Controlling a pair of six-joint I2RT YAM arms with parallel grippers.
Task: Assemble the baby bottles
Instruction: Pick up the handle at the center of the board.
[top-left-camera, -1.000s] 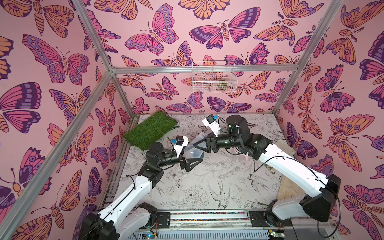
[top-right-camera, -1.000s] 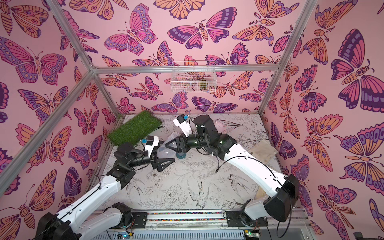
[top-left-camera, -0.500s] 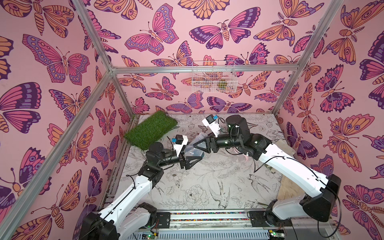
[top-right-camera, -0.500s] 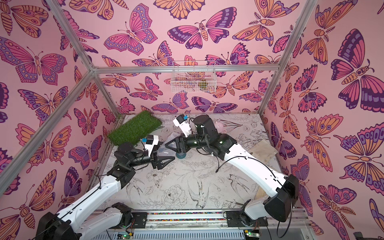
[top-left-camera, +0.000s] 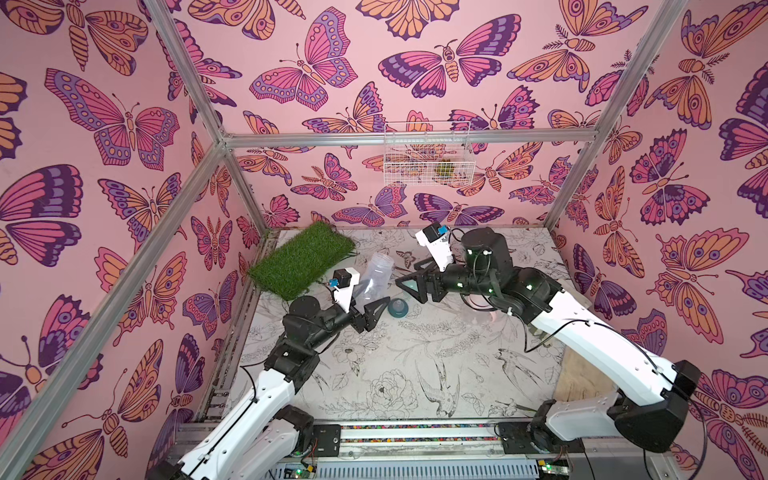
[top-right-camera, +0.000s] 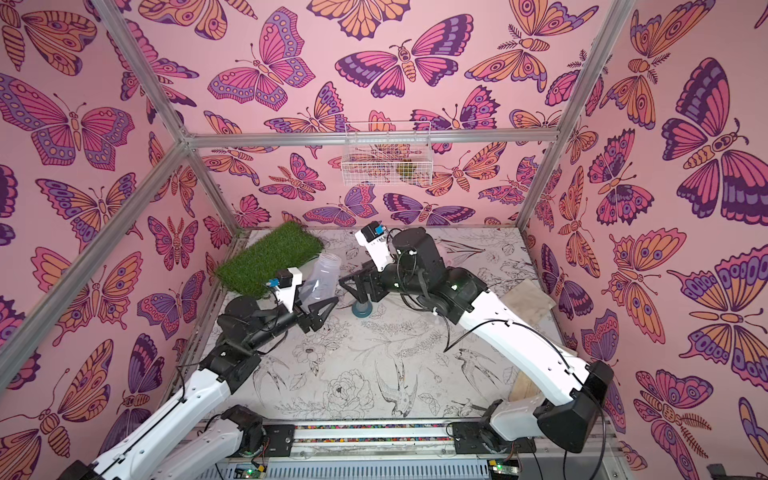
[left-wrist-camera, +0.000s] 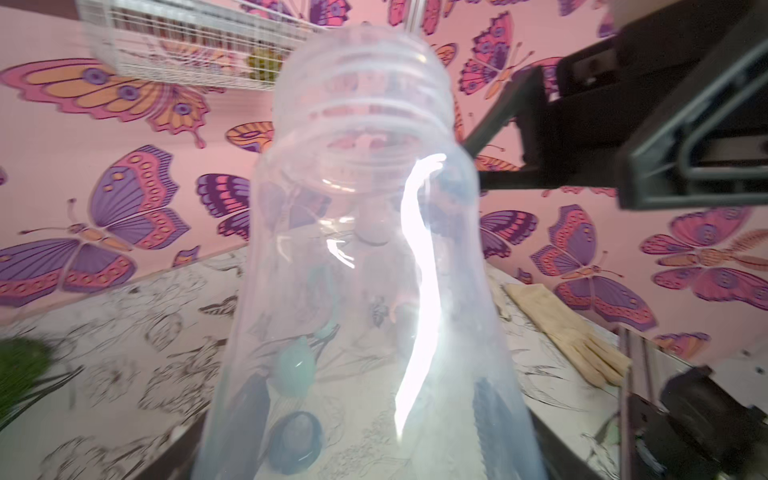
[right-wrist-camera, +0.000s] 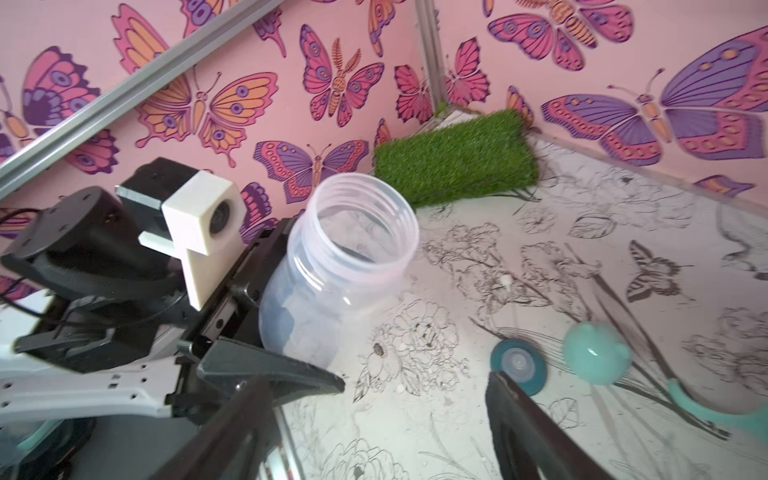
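Observation:
A clear baby bottle (top-left-camera: 376, 274) hangs tilted above the table, its open threaded mouth toward the back wall. My left gripper (top-left-camera: 376, 307) is shut on its lower body; in the left wrist view the bottle (left-wrist-camera: 365, 257) fills the frame and the dark fingers (left-wrist-camera: 494, 415) show through its wall. My right gripper (top-left-camera: 405, 286) stands open and empty just right of the bottle (right-wrist-camera: 345, 266), its fingers (right-wrist-camera: 519, 419) wide apart. A teal nipple collar (top-left-camera: 399, 308) lies on the table below it. A teal domed cap (right-wrist-camera: 596, 357) and a teal handled ring (right-wrist-camera: 715, 415) lie beside the collar (right-wrist-camera: 518, 365).
A green grass mat (top-left-camera: 305, 259) lies at the back left corner. A white wire basket (top-left-camera: 428, 158) hangs on the back wall. A beige cloth (top-right-camera: 528, 299) lies by the right wall. Something pink (top-left-camera: 494, 316) shows under the right arm.
The left jaws have closed on the bottle. The right jaws have widened and come off it, and the bottle now rests in the left gripper alone.

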